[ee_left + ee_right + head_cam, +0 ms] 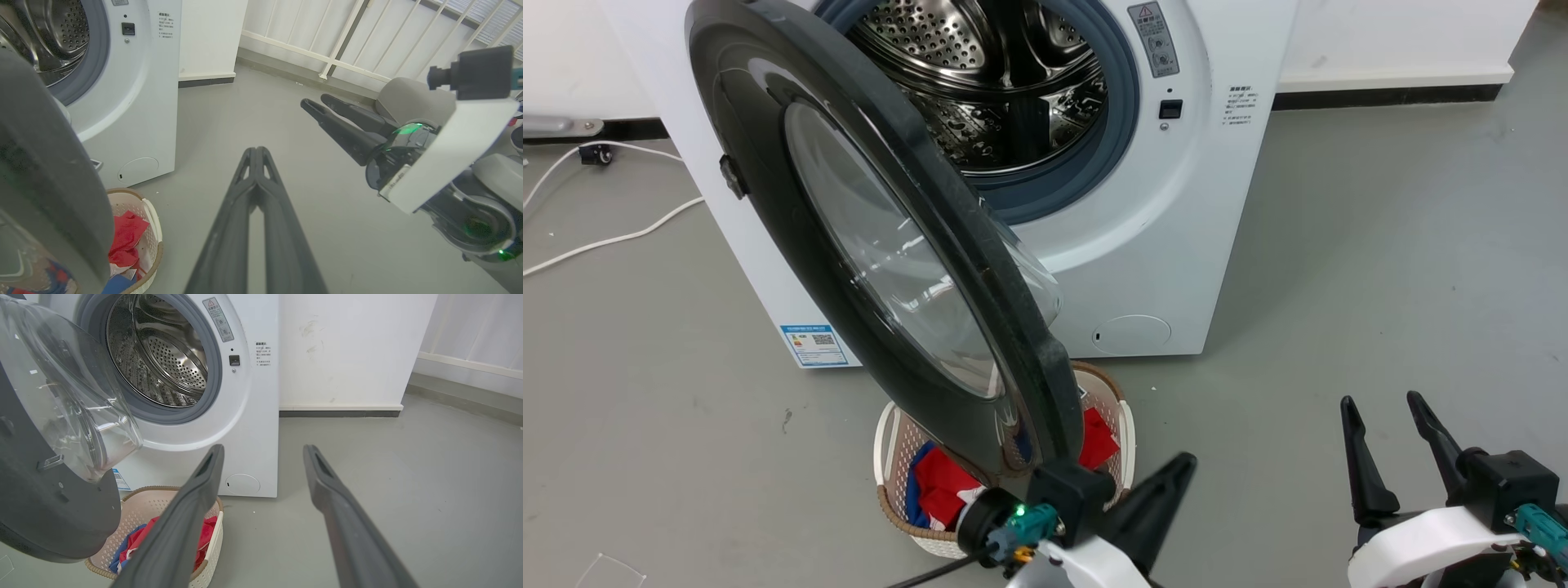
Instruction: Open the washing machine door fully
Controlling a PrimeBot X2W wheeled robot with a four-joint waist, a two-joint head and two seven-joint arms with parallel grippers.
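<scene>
The big black washing machine door [882, 253] is swung out from the white washing machine [1176, 229], above the laundry basket [886, 445] of red clothes. My left fingers [237, 204] are pressed together, holding nothing, near the door's edge. My right fingers [1360, 465] are spread wide above the grey floor [1380, 245], holding nothing.

Washing machine door [874, 245]: glossy black plastic frame around a smooth, clear glass bowl, with a duller, matt outer edge. Washing machine [1176, 245]: smooth white casing with a soft sheen. Drum [980, 49]: bright perforated steel. Door seal [1125, 122]: matt grey-blue rubber. Basket [1125, 429]: cream perforated plastic with a woven brown rim, holding red and blue cloth [1094, 437]. Floor [1380, 286]: matt grey. Right gripper [1387, 402] fingers [1364, 478]: smooth, matt and dark.
</scene>
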